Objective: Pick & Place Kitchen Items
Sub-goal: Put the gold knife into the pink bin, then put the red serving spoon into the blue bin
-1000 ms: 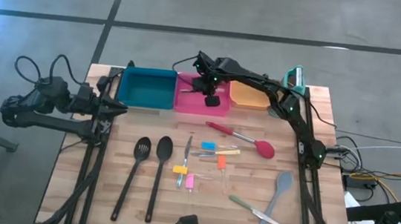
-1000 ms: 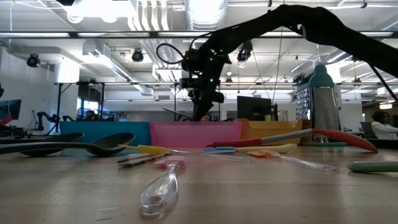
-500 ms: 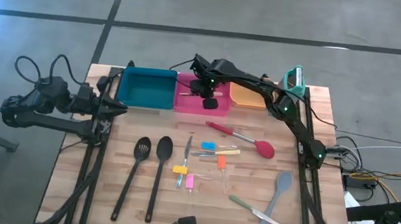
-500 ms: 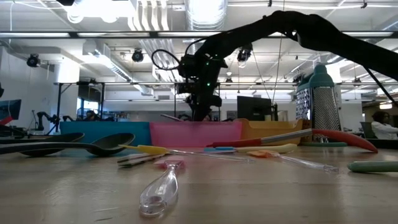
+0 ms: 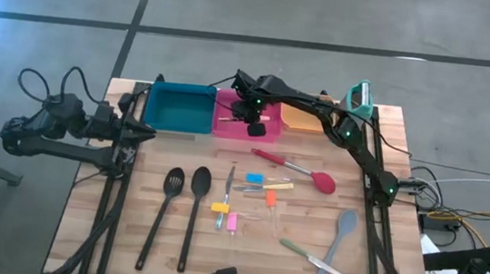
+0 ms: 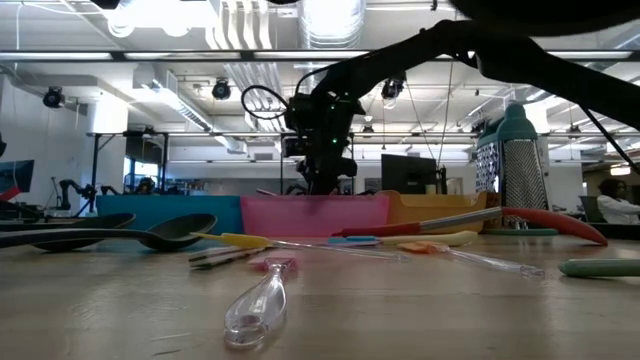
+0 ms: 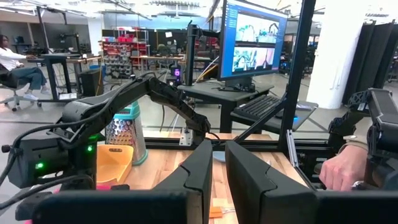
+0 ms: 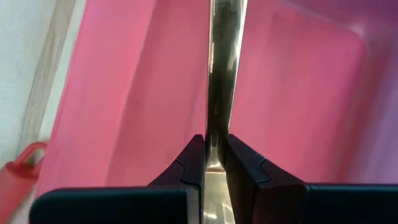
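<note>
Metal cutlery piece [image 8: 219, 81], a thin polished strip with a mirror sheen, is pinched between the right gripper's [image 8: 212, 163] dark fingers and sticks out on both sides of them, its long axis roughly level and crosswise to the fingers and its free end over the floor of the pink bin [image 8: 143, 93]. In the high view the right gripper [image 5: 249, 112] hangs over that pink bin [image 5: 244, 130], so the piece has only downward to go; I judge release is the move at hand. The bin is smooth moulded plastic with rounded corners; at its 9 o'clock sits the teal bin [image 5: 178, 107], at its 3 o'clock the orange bin [image 5: 300, 117], all in a row at the tabletop's [image 5: 126, 225] far edge. Toward 6 o'clock from the bins lie the red-headed spoon [image 5: 301, 170], a cluster of small coloured-handled knives [image 5: 253, 191], two long black spoons [image 5: 181, 205] with matte heads, and a grey spatula [image 5: 339, 238]. The left gripper [image 5: 140, 132] waits at the tabletop's 9 o'clock edge, fingers clenched on nothing, well apart from the bin; the right arm alone is placed for this drop.
</note>
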Robot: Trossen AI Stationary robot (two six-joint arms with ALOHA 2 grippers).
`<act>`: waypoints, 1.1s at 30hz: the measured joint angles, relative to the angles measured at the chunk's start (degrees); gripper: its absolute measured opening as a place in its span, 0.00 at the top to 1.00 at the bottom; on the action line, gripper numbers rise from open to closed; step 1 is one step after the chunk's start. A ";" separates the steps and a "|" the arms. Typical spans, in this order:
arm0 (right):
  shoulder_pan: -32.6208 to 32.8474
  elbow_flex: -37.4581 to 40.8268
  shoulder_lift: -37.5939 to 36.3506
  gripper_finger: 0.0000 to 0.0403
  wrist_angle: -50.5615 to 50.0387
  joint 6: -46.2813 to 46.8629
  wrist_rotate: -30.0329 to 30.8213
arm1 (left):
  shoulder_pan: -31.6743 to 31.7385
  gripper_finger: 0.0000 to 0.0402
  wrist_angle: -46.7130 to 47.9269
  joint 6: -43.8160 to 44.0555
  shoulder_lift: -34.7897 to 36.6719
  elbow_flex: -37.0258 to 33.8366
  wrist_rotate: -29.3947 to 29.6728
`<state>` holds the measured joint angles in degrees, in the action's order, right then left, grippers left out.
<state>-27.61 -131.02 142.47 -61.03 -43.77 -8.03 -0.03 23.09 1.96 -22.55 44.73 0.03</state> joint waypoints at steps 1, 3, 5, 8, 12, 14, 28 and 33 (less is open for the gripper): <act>0.00 0.00 0.00 0.93 0.29 -0.04 0.02 | 0.00 0.88 0.00 0.00 0.00 0.00 0.02; 0.00 0.00 0.00 0.92 0.59 -0.09 0.02 | 0.00 0.88 -0.01 0.00 0.00 0.00 0.01; 0.00 0.00 0.00 0.91 0.85 -0.07 0.02 | 0.00 0.88 0.00 0.00 0.00 0.00 0.00; 0.00 0.02 0.00 0.90 1.22 -0.09 0.02 | 0.00 0.88 0.00 0.00 0.00 0.00 0.02; 0.00 0.02 0.00 0.87 2.13 0.56 0.06 | 0.00 0.88 -0.02 0.00 0.00 0.00 0.02; 0.00 0.04 0.00 0.86 2.34 1.13 0.32 | 0.00 0.88 0.00 0.00 0.00 0.00 0.02; 0.17 0.11 -0.43 0.75 2.86 2.59 3.28 | 0.00 0.88 -0.01 0.00 0.00 0.00 0.01; 0.55 0.11 -1.95 0.73 0.26 4.29 5.20 | 0.00 0.88 -0.02 0.00 0.00 0.00 0.00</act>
<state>-27.07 -130.91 140.52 -60.77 -39.47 -2.83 -0.03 23.07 1.96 -22.55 44.73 0.03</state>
